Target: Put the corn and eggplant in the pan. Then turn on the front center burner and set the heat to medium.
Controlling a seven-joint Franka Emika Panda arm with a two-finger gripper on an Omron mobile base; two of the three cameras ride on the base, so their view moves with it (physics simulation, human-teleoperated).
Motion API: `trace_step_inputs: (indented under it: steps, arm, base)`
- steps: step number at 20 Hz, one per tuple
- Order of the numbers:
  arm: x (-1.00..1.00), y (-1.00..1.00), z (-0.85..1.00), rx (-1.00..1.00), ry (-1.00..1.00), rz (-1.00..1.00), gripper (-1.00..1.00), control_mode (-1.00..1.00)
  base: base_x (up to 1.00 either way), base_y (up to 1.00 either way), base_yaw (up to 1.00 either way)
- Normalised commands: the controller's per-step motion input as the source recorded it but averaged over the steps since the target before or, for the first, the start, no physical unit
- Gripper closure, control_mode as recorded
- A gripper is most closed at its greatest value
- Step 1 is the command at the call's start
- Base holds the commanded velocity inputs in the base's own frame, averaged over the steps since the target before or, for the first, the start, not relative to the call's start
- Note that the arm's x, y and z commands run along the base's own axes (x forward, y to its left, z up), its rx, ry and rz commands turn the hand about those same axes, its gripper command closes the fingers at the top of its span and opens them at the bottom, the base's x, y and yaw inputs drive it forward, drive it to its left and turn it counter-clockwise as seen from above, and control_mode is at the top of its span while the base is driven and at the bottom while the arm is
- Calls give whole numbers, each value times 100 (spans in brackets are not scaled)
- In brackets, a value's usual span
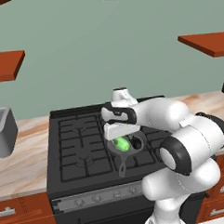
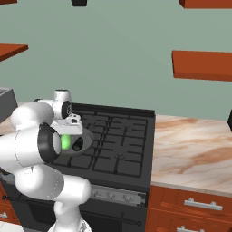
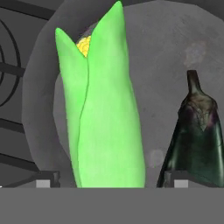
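From the left base camera, a black gas stove [image 1: 83, 148] stood between two stretches of marbled counter [image 1: 23, 160] with brown drawers below, against a grey-green wall with four brown shelves [image 1: 6, 63] in view. A grey appliance [image 1: 3, 131] sat at the far left. One pan [image 1: 129, 148] rested on the front middle of the grate, its handle pointing toward the near edge. In it lay one corn cob [image 1: 121, 143], bright green, and one eggplant [image 1: 134, 143], dark, just right of it. The gripper [image 1: 122, 137] hung directly over the pan; I could not tell from here how its jaws stood.

From the right base camera, the same stove [image 2: 118, 145] showed with the counter [image 2: 195, 149] stretching to its right and one row of knobs [image 2: 113, 195] along its near face. The corn [image 2: 66, 142] and eggplant [image 2: 78, 145] lay side by side beneath the hand.

In the hand camera, the corn [image 3: 105, 113] lay lengthwise on the pan floor [image 3: 166, 52], with yellow kernels at its far tip. The eggplant [image 3: 197, 140] lay beside it, stem away from the camera. The two fingertips [image 3: 46, 179] stood wide apart, holding nothing: the corn sat between them, free of the left tip, and the right tip stood in front of the eggplant's base.
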Motion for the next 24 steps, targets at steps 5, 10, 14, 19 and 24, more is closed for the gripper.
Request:
trace_step_inputs:
  steps: [5, 10, 14, 19, 24]
  arm:
    - [0, 0, 0, 0, 0, 0, -100, -100]
    - [-27, -17, 29, 0, 0, 0, -100, -100]
    - [-44, -30, 36, 0, 0, 0, -100, -100]
    - [-38, -31, 31, 1, 0, 0, -100, -100]
    - [-37, -22, 10, 0, 0, 0, -100, -100]
  base:
    - [0, 0, 0]
    - [0, 0, 0]
    - [0, 0, 0]
    - [0, 0, 0]
    - [0, 0, 0]
